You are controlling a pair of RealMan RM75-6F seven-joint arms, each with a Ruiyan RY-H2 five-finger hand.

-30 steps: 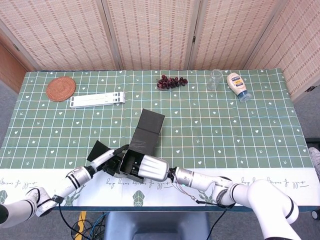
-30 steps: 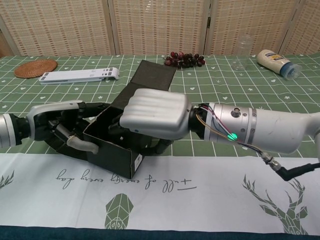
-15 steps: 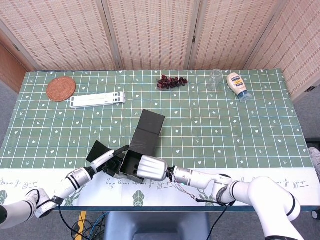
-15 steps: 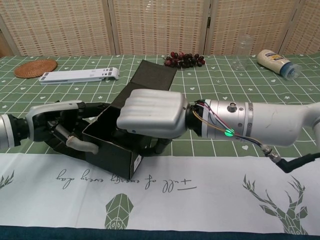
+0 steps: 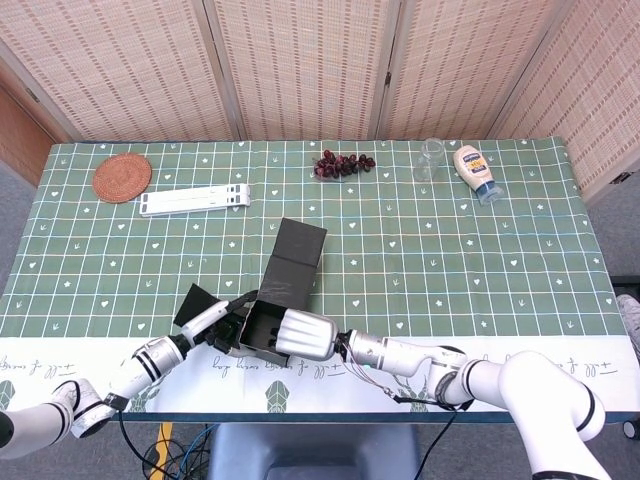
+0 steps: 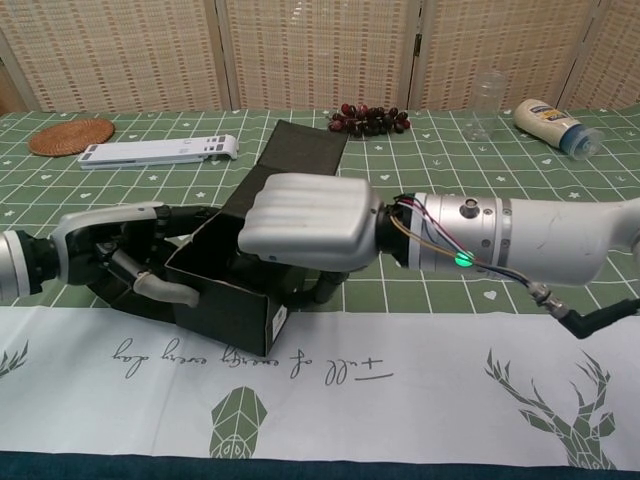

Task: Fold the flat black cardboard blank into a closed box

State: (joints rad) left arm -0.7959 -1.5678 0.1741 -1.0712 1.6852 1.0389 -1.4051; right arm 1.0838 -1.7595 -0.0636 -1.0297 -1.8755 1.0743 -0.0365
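Both hands grasp the half-formed black box (image 6: 225, 290), left hand (image 6: 120, 255) outside, right hand (image 6: 305, 222) over its top; uneven pressure could collapse walls

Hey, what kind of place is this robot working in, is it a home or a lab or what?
Probably a lab or demo room dressed up as a home dining spot. A table with a green patterned tablecloth stands before folding woven screens, with props laid along the far edge: grapes, a mayonnaise bottle, a woven coaster.

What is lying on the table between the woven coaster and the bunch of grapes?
In the head view, a white folding stand lies flat between the woven coaster and the grapes, nearer the coaster.
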